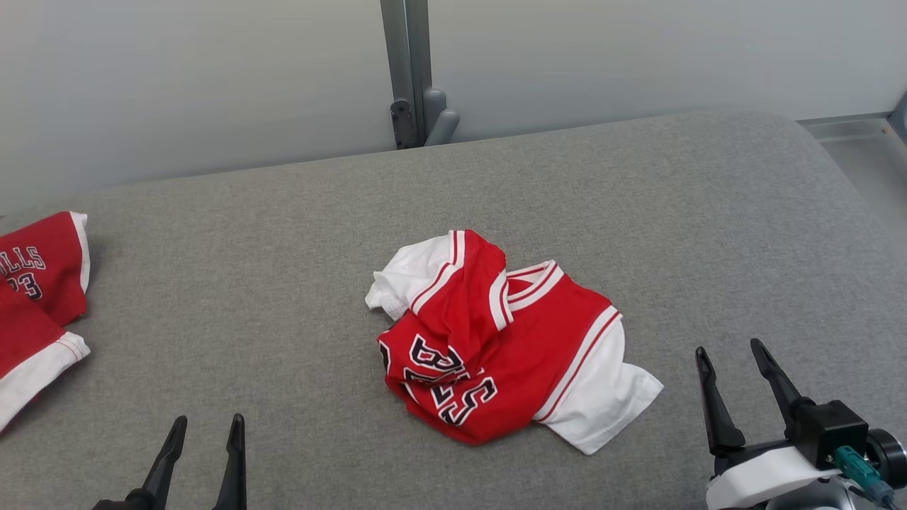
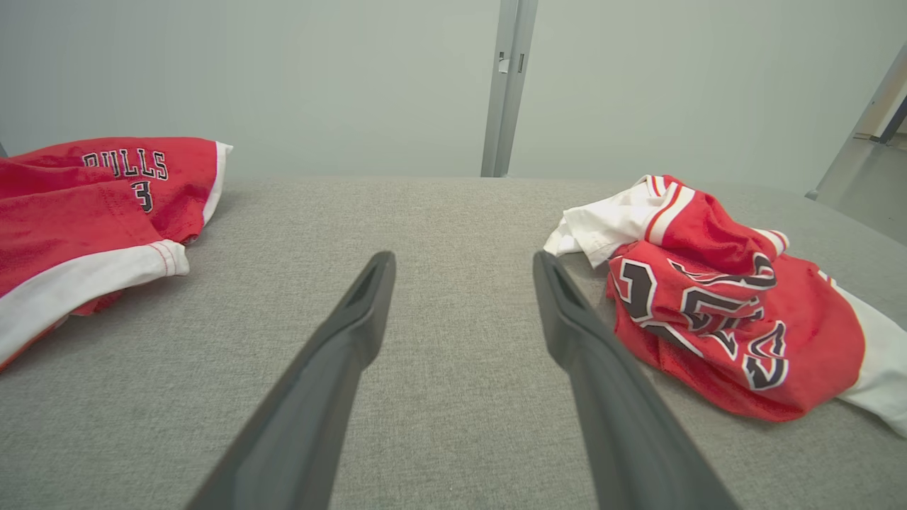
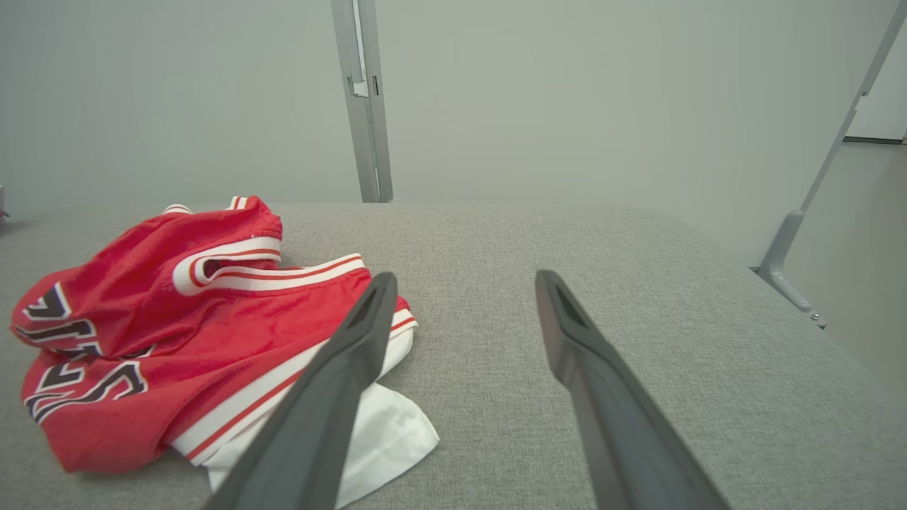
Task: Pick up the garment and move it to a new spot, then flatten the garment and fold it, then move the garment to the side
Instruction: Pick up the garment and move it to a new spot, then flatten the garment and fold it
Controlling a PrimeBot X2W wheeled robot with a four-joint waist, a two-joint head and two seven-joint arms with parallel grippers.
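A crumpled red and white garment (image 1: 496, 340) with black and white lettering lies in a heap at the middle of the grey padded table (image 1: 283, 269). It appears at the right of the left wrist view (image 2: 723, 297) and at the left of the right wrist view (image 3: 177, 326). My left gripper (image 1: 207, 423) is open near the table's front edge, well to the garment's left (image 2: 464, 263). Off the garment's right white sleeve, my right gripper (image 1: 730, 348) stands open too, with nothing between its fingers (image 3: 464, 282).
A second red and white jersey (image 1: 35, 304) lies at the table's far left edge (image 2: 92, 212). A grey post (image 1: 411, 71) stands behind the table against a pale wall. The table's right edge drops to a floor with a metal leg (image 3: 786, 262).
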